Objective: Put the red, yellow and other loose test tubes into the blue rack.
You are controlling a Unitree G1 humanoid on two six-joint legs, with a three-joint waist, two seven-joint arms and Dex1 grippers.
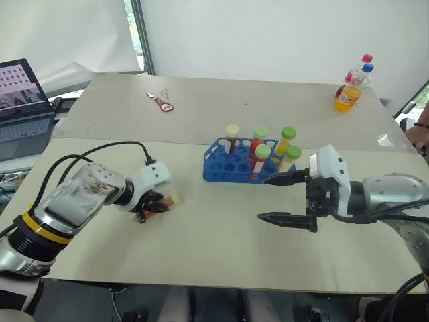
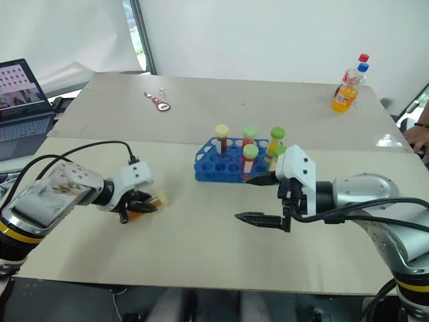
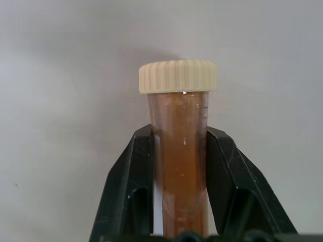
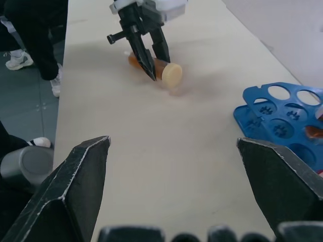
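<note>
Left gripper (image 3: 179,201) clamps a test tube (image 3: 179,166) of brown liquid with a ribbed cream cap, low on the table (image 1: 221,248) at lower left. Right gripper (image 1: 285,198) hangs spread wide beside the blue rack (image 1: 221,168) at centre.

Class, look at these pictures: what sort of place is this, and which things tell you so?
Probably a robot test room or lab: a plain work table bears a blue rack of capped test tubes, an open laptop stands to one side, and a soft drink bottle sits at the far edge.
</note>
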